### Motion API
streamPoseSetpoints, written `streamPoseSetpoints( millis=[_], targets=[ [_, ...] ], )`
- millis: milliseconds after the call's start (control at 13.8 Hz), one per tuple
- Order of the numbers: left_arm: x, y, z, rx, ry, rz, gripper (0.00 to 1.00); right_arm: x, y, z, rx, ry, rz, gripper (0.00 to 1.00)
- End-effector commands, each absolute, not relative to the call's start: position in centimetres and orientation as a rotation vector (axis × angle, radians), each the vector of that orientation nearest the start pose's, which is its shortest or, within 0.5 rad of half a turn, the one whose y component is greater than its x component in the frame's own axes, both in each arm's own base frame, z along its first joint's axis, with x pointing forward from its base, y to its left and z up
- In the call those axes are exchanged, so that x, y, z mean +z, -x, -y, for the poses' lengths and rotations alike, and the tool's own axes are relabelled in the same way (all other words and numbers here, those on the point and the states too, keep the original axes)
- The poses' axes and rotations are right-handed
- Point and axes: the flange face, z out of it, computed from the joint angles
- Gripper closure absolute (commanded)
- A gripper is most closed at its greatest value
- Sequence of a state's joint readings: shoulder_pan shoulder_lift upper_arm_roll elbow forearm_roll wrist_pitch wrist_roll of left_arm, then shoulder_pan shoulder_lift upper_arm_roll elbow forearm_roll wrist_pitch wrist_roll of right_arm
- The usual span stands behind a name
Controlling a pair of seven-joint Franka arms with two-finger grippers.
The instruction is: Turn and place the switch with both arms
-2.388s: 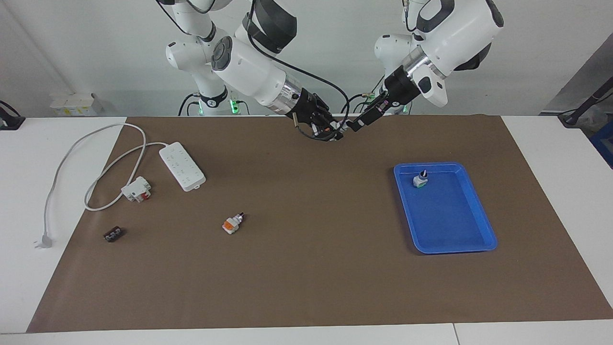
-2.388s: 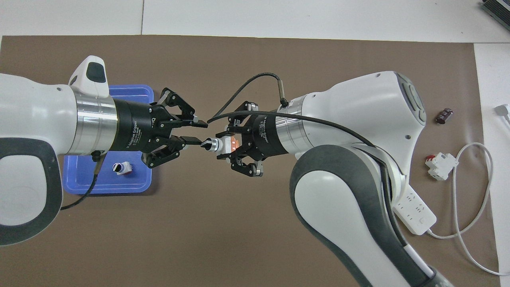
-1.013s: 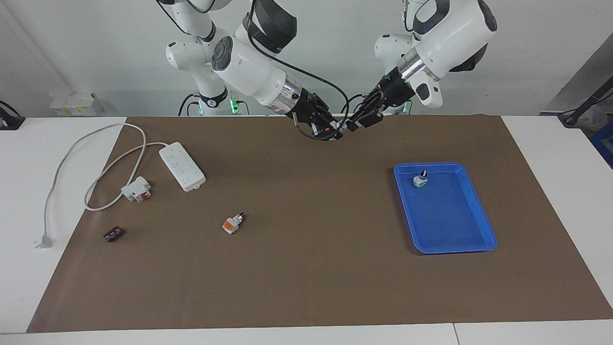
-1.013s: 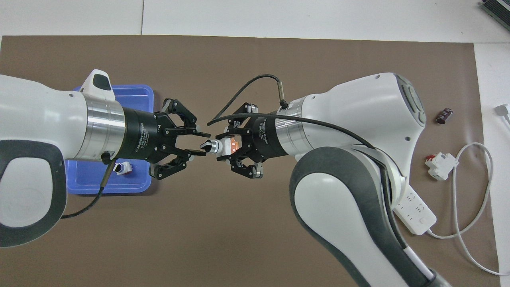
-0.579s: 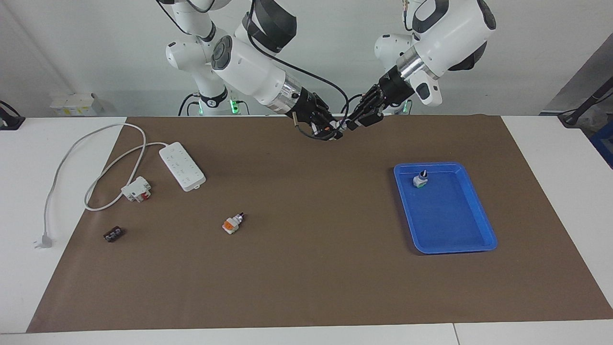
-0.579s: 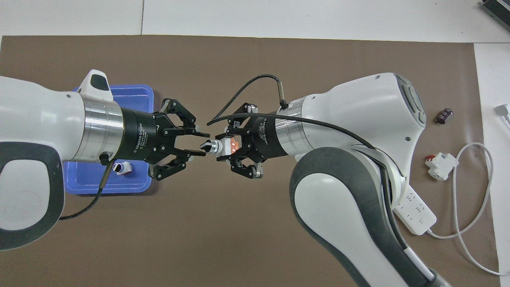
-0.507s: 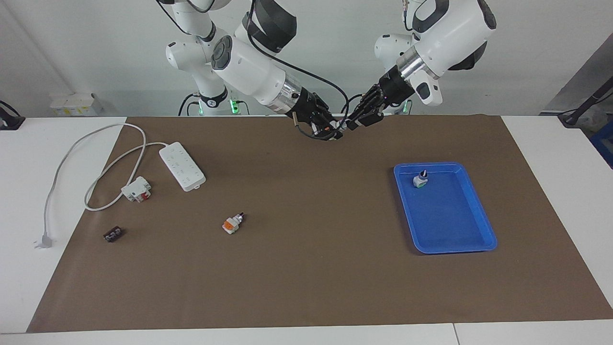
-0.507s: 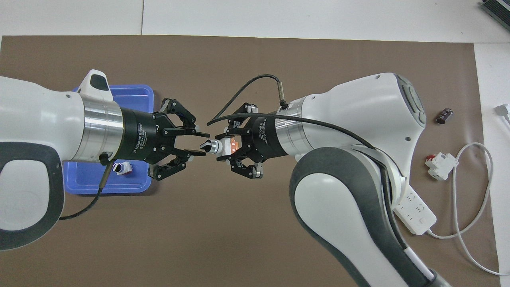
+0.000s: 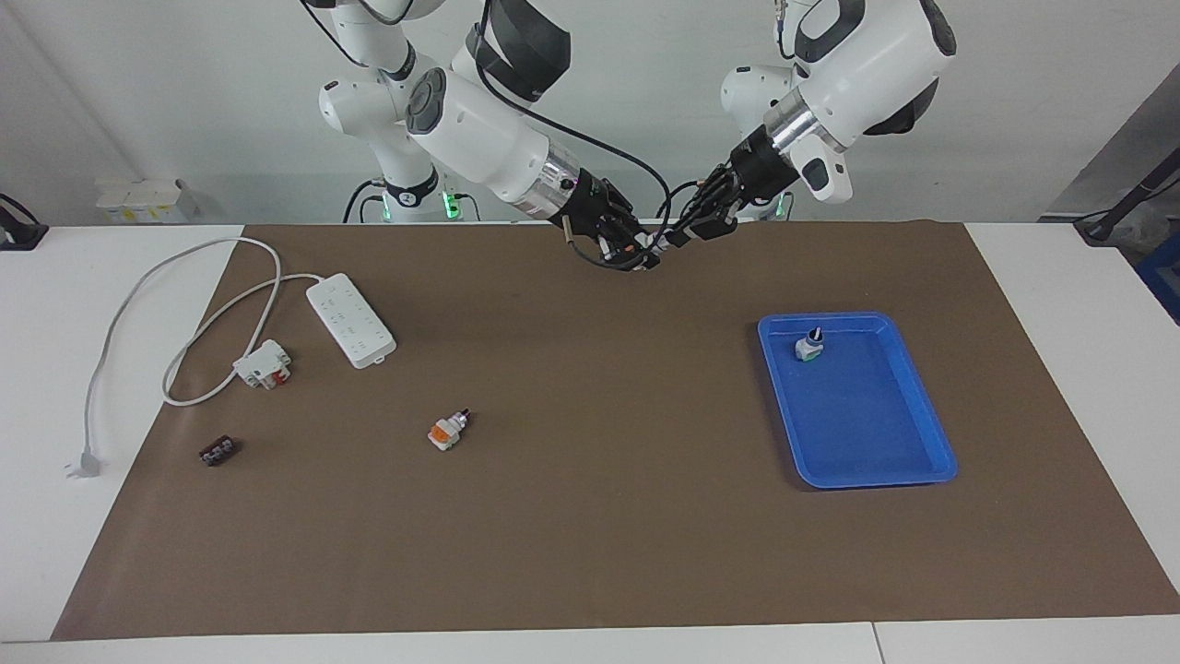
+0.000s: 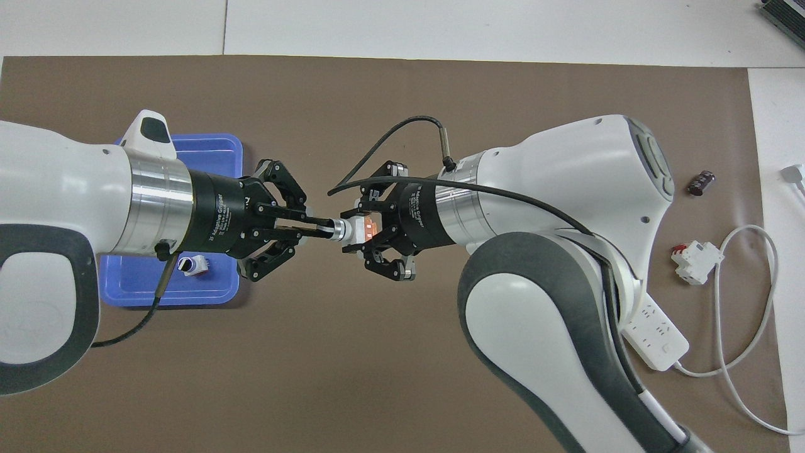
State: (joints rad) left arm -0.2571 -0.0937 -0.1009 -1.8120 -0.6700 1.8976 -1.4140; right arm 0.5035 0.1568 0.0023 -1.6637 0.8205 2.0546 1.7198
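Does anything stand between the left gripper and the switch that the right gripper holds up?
Nothing visible does. The left gripper is closed on the knob end of the switch, and the right gripper holds its body, both up over the brown mat.

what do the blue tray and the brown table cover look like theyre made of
Blue tray: probably moulded plastic, going by its even saturated colour, rounded corners, raised rim and soft glossy highlights on the floor.
Brown table cover: looks like matte paper or thin card sheet; it lies flat with straight cut edges and no shine or visible weave, though a thin mat cannot be ruled out.
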Motion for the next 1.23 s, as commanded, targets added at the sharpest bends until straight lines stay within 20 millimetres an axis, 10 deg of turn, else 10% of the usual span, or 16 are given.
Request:
streamPoseSetpoints(
  millis=[0, 434, 1158],
  targets=[
    [60.8, -49.6, 23.5, -0.49, -2.095, -1.46, 1.0, 55.4, -53.4, -34.2, 0.788, 1.784, -1.737, 1.0],
    [60.9, -49.6, 23.6, -0.379, -2.245, -1.152, 1.0, 55.4, -53.4, -34.2, 0.784, 1.785, -1.736, 1.0],
    [60.7, -48.6, 24.3, -0.099, -2.497, -0.127, 1.0, 55.3, -53.3, -34.3, 0.772, 1.8, -1.737, 1.0]
  ],
)
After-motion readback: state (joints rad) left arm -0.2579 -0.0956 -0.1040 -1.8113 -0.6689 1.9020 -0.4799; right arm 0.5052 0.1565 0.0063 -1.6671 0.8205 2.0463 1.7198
